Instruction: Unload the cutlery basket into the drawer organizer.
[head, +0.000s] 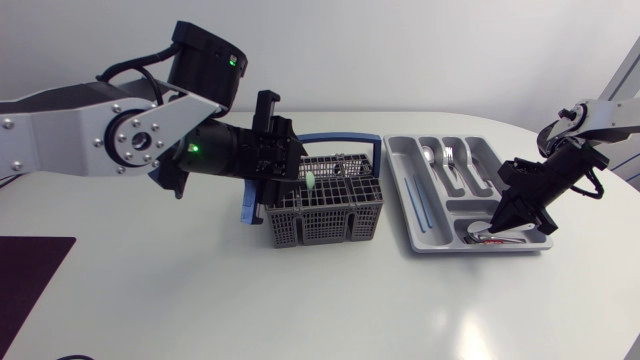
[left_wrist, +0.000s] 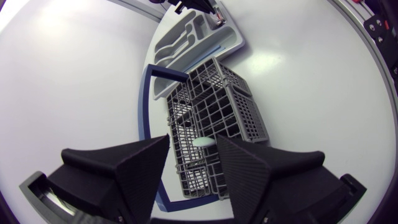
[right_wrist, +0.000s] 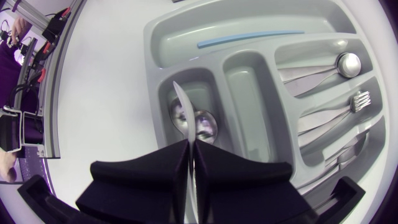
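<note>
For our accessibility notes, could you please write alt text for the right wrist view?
The right gripper is shut on a thin silver utensil, holding it over a small compartment of the grey drawer organizer. Other compartments hold a spoon, a fork and a light blue stick.

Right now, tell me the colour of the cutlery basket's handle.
Blue handle, clearest in the head view.

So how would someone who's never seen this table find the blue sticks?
Look for the grey tray on the table's right half, beside the basket. Its long compartment nearest the basket holds the two blue sticks, lying side by side. They are the only thin, straight, blue things there; the neighbouring compartments hold a silver spoon and fork.
</note>
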